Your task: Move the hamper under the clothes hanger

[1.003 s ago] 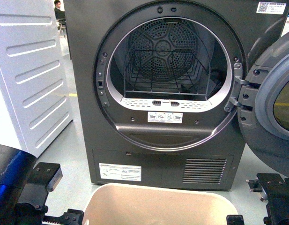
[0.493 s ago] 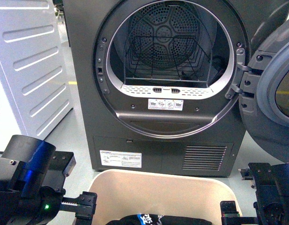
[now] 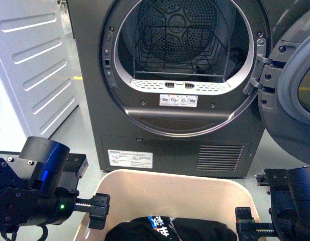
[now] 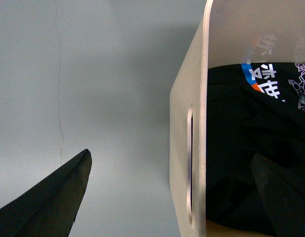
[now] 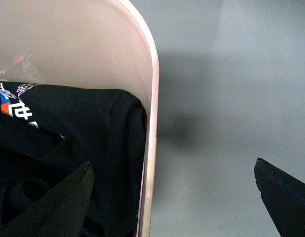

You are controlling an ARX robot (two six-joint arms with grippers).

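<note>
Change since prior frames: both arms lowered further onto the hamper (image 3: 170, 193), and more of its mouth and a black garment (image 3: 167, 228) inside now show. Location: floor, just before the open dryer (image 3: 170, 160); clothes hanger not in view. Left gripper (image 4: 172, 154), right gripper (image 5: 172, 164): jaws spread, astride opposite end walls, unclamped. Step, as judged: taking hold. Next: close on both walls together. Hamper upright, mouth up, long axis across the robot's front

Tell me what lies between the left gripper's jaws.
The hamper wall with its slot handle, one jaw each side; the left wrist view shows it.
</note>
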